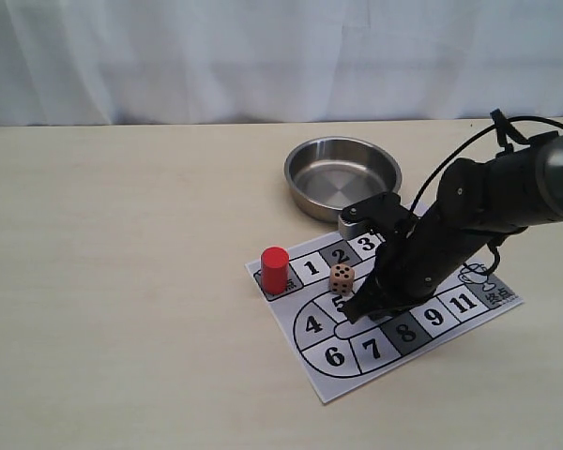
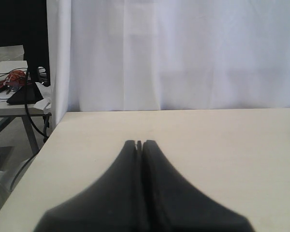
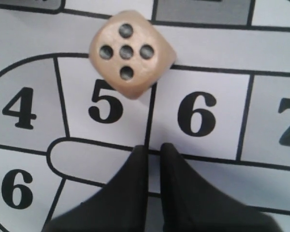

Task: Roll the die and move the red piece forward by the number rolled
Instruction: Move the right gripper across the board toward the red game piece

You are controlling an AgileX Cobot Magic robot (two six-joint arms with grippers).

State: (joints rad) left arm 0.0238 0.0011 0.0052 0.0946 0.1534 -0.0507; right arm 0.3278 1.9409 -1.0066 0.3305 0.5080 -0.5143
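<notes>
The die (image 1: 342,277) is a tan wooden cube resting on the paper game board (image 1: 391,354), between squares 2 and 5. In the right wrist view the die (image 3: 130,53) shows five pips up and lies just ahead of my right gripper (image 3: 153,147). That gripper (image 1: 353,314) hangs low over the board near square 5. Its jaws are nearly together with a thin gap and nothing in it. The red piece (image 1: 275,270) stands upright on the start square at the board's left end. My left gripper (image 2: 139,143) is shut and empty over bare table, out of the exterior view.
A steel bowl (image 1: 302,189) sits empty behind the board. The right arm (image 1: 488,202) reaches over the board's right half and hides some squares. A white curtain backs the table. Beyond the table's edge, the left wrist view shows a side table with cables (image 2: 12,84).
</notes>
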